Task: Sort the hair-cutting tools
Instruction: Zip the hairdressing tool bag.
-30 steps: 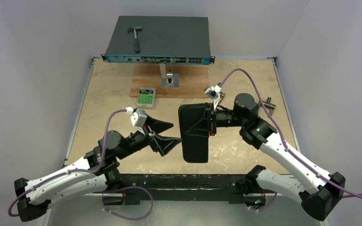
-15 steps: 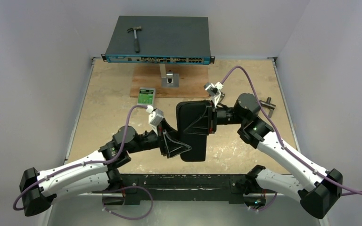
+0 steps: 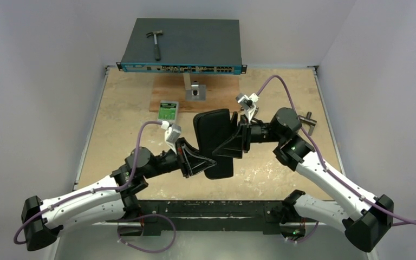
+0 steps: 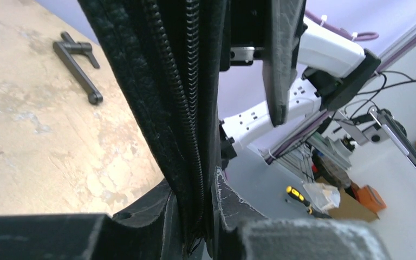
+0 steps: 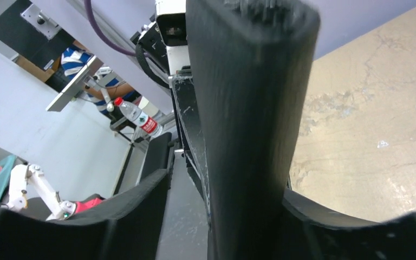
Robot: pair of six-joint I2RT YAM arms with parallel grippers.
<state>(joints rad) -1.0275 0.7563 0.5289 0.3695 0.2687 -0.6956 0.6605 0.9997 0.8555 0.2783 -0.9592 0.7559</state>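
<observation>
No hair-cutting tools show in any view. A black zippered case point(image 3: 213, 130) hangs above the table between both arms, tilted. My left gripper point(image 3: 205, 162) is shut on the case's lower zipper edge point(image 4: 192, 124), and both fingers press the seam in the left wrist view. My right gripper point(image 3: 232, 142) straddles the case point(image 5: 252, 108) from the right and stands open. Its right-hand finger point(image 5: 325, 216) touches the case, while a gap shows beside its left-hand finger point(image 5: 135, 211).
A hammer point(image 3: 155, 42) lies on the network switch point(image 3: 195, 43) at the back. A metal bracket point(image 3: 195, 90) stands on a wooden board point(image 3: 219, 100), with a small green-and-white box point(image 3: 168, 111) beside it. A grey T-handle tool point(image 3: 307, 119) point(image 4: 78, 65) lies at the right.
My left gripper moved right to the case and closed on its lower edge. My right gripper opened its jaws. The case tilted and shifted towards the back left.
</observation>
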